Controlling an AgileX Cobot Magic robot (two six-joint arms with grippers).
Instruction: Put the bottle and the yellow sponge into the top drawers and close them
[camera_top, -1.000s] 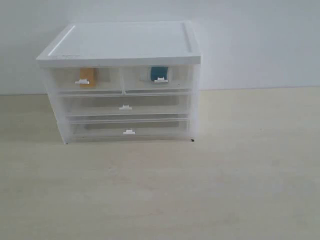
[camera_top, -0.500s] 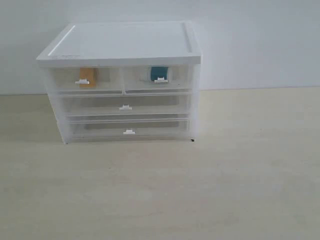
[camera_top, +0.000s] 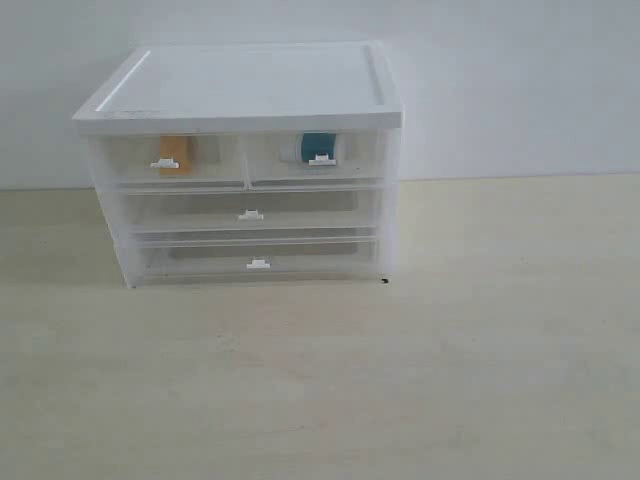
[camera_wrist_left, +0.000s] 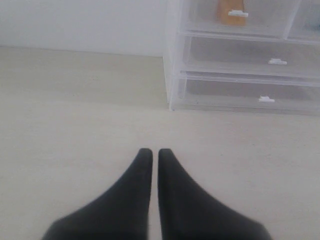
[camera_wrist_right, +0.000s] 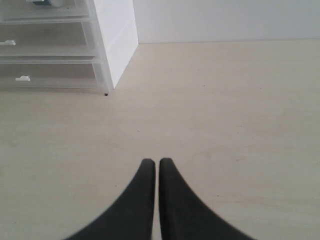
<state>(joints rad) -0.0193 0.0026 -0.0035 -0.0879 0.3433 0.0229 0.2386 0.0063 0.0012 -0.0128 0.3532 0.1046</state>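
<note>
A white drawer cabinet (camera_top: 240, 90) stands at the back of the table. Both top drawers are pushed in. The yellow sponge (camera_top: 176, 153) shows through the left top drawer (camera_top: 168, 160), and also appears in the left wrist view as the sponge (camera_wrist_left: 231, 11). The bottle (camera_top: 317, 147), with its teal label, lies inside the right top drawer (camera_top: 315, 158). My left gripper (camera_wrist_left: 151, 152) is shut and holds nothing, well back from the cabinet. My right gripper (camera_wrist_right: 153, 162) is shut and holds nothing too. Neither arm appears in the exterior view.
Two full-width translucent drawers (camera_top: 250, 212) (camera_top: 258, 260) sit shut below the top pair. A pale wooden tabletop (camera_top: 400, 380) spreads in front of the cabinet and to its right. A white wall (camera_top: 520, 80) stands behind.
</note>
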